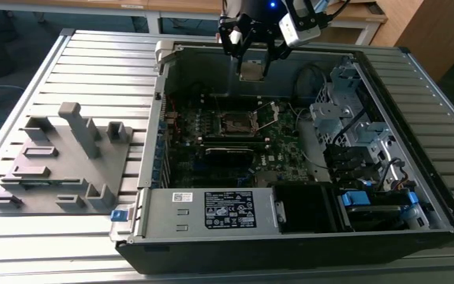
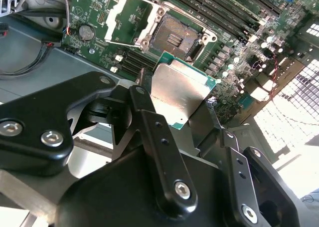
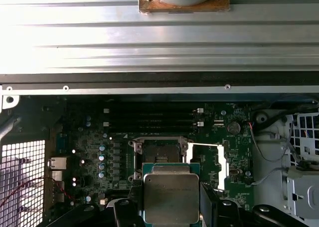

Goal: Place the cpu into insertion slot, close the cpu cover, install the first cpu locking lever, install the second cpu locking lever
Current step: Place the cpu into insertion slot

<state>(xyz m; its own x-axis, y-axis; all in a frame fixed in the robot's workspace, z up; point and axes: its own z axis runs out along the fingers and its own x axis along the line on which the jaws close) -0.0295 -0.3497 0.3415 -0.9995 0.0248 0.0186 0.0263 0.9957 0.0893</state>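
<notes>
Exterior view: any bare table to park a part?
Bare slatted table beyond the grey fixture plate, and past the case on the exterior view's right. Crowded inside the case, where the end effector holds the cpu.

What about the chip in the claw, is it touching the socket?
Apart. In the exterior view the cpu hangs in the gripper well above the insertion slot.

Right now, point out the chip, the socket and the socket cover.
chip [image 2: 179, 92], second wrist view, centre of metal face.
socket [image 2: 174, 36], second wrist view, dark centre.
socket cover [image 3: 223, 169], first wrist view, side rail.
</notes>
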